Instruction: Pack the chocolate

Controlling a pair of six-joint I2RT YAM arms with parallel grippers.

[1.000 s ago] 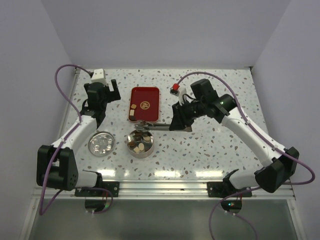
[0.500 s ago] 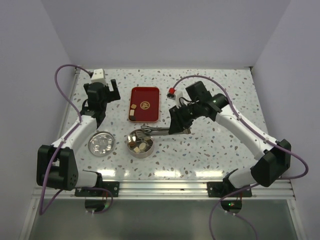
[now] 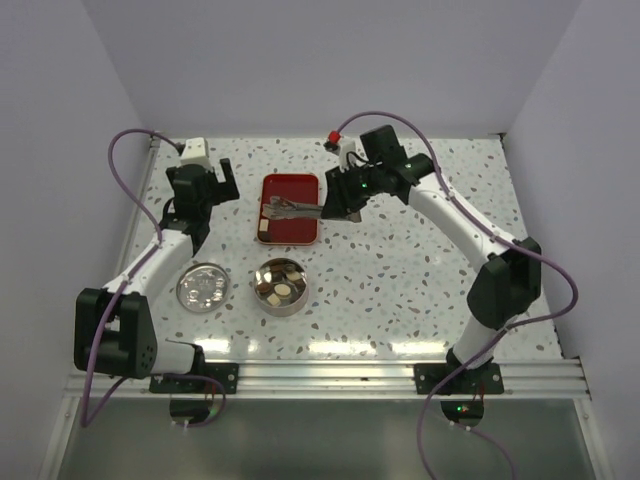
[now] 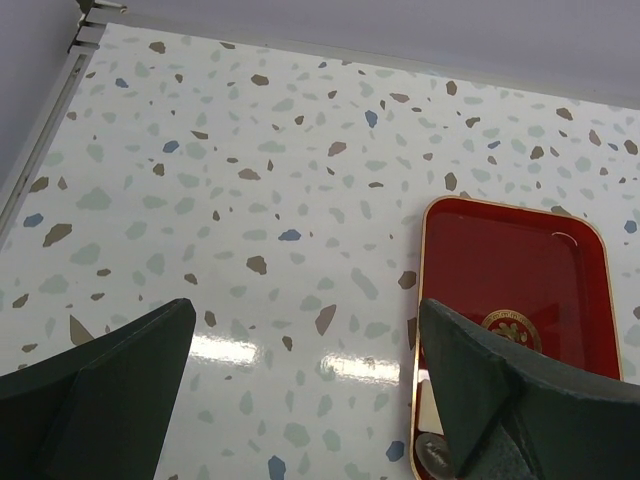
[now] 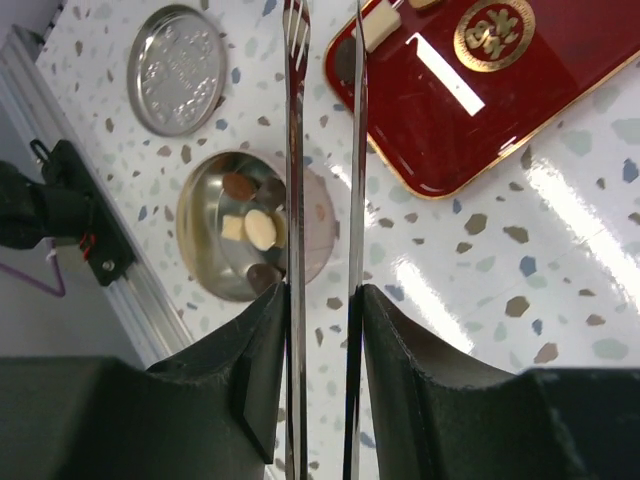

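Several chocolate pieces [image 3: 279, 288], dark brown and cream, lie in the round silver tin [image 3: 265, 272]; they also show in the right wrist view [image 5: 252, 228]. A cream piece [image 3: 263, 229] lies on the red tray [image 3: 305, 229], seen too in the right wrist view [image 5: 378, 25] and the left wrist view [image 4: 430, 425]. My right gripper [image 3: 338, 208] [image 5: 325, 290] is shut on metal tongs [image 3: 295, 206] [image 5: 322, 150], whose slightly parted tips hang over the tray's left part and hold nothing. My left gripper [image 3: 205, 182] [image 4: 305, 330] is open and empty, left of the tray.
The tin's silver lid [image 3: 202, 288] [image 5: 180, 68] lies flat left of the tin. The tray [image 4: 510, 260] [image 5: 520, 100] sits at the back middle. The back wall and the table's left rail [image 4: 45, 120] are close to my left gripper.
My right arm has swung the tongs from over the tin back to over the red tray. The left arm has not moved.
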